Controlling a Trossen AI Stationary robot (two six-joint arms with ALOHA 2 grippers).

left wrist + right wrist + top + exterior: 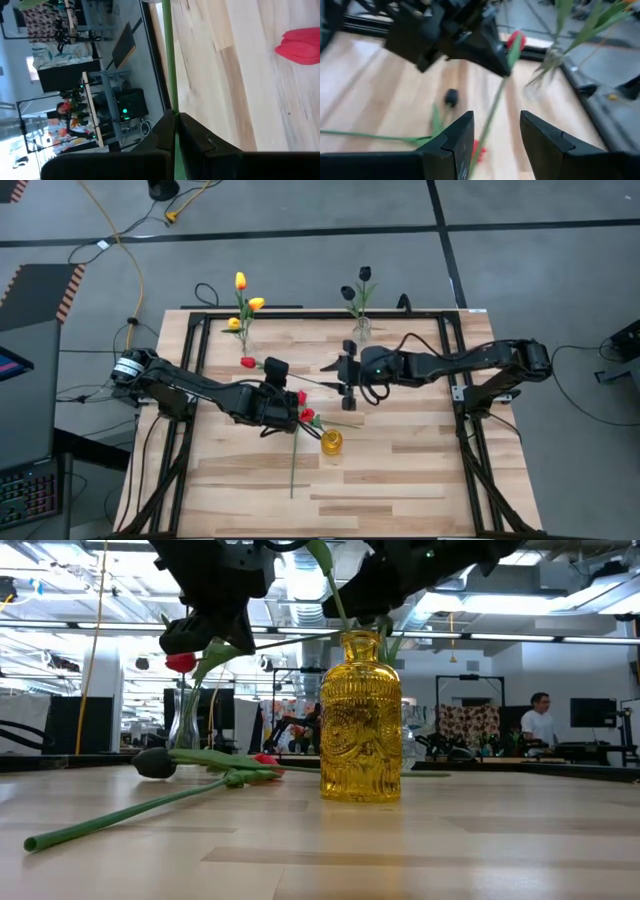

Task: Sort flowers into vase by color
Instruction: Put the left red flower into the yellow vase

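From above, the left gripper (285, 402) sits mid-table with a red tulip's stem clamped in it. The yellow glass vase (331, 443) stands just beyond its tip, and red tulip heads (308, 416) cluster between the two. The right gripper (349, 370) waits behind, near the clear vase of black tulips (360, 290). The vase of yellow-orange tulips (245, 292) stands well apart at the far edge.

At table level, the yellow vase (361, 717) already holds a green stem (330, 590). Below the left gripper, a black tulip (155, 762) and a long green stem (130, 810) lie flat on the boards.

The left wrist camera shows dark fingers (197, 140) pinched narrow on a thin green stem (169, 60); a loose red head (300, 46) lies on the wood beside it.

The right wrist camera shows that arm's fingers (547, 142) spread wide, holding nothing, the left arm's stem (492, 117) directly ahead.

The risk is probably the narrow neck: the thin stem could miss or tip the vase. The loose flowers underneath could also snag the gripper.
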